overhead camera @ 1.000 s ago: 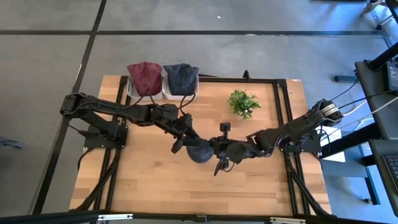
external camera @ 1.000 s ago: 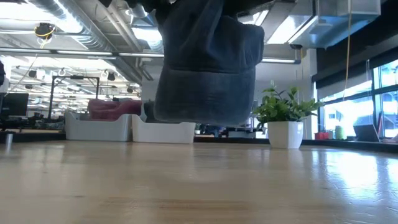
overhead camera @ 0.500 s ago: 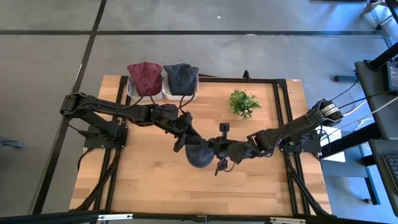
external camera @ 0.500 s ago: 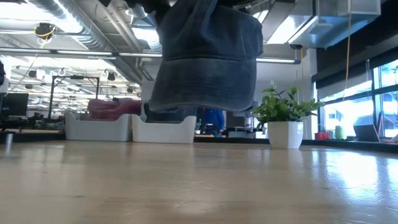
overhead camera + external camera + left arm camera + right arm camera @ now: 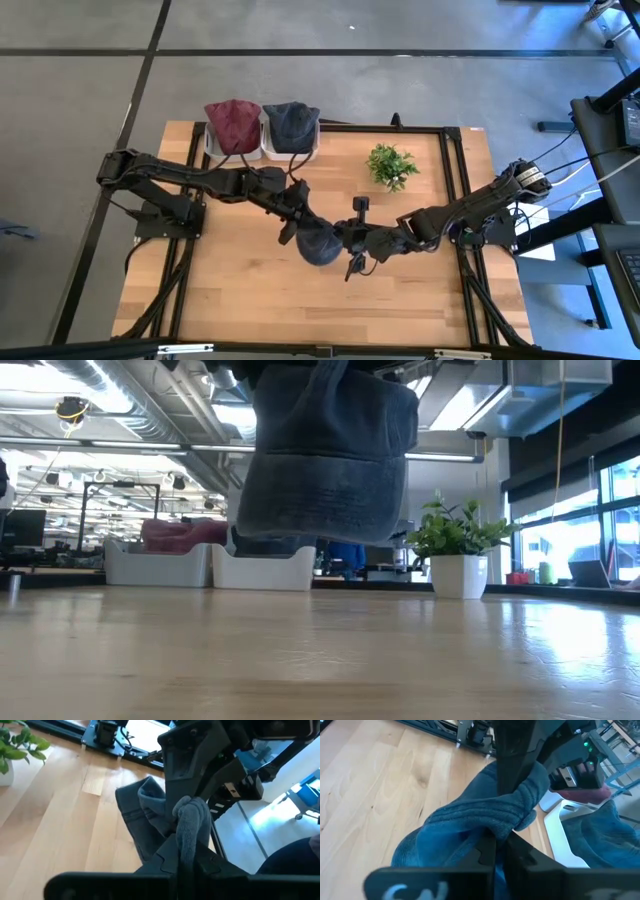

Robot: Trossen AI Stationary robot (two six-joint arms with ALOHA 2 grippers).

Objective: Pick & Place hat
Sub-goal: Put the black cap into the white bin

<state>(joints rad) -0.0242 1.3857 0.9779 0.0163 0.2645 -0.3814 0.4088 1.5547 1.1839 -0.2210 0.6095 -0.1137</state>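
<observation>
A dark blue hat (image 5: 321, 245) hangs between my two grippers over the middle of the table. In the low view the hat (image 5: 325, 460) is clear of the wood. My left gripper (image 5: 300, 225) reaches in from the table's left and is shut on the hat's left part. My right gripper (image 5: 350, 241) reaches in from the table's right and is shut on its right part. Each wrist view shows the other arm's gripper just beyond the bunched cloth. My left gripper pinches a bunched fold of the hat's cloth (image 5: 188, 827) between its two fingers, coming from the table's left. The fold stands up between the fingers, and the hat's body hangs beyond it, clear of the table. My right gripper pinches a thick bunch of the hat's cloth (image 5: 512, 812) between its two fingers, coming from the table's right. How many layers it has, I cannot tell. The hat's body hangs below, off the table.
Two white bins stand at the table's far edge, left of the middle; one holds a maroon hat (image 5: 232, 125), the other a dark blue hat (image 5: 290, 122). A small potted plant (image 5: 390, 165) stands at the far right. Bare wood (image 5: 250, 290) lies on the near side.
The hat's lower edge hangs a little higher above the table than a second ago. The hat hangs at nearly the same tilt, and a seam line still runs across its face in the low view. Both arms stay close together over the table's middle.
</observation>
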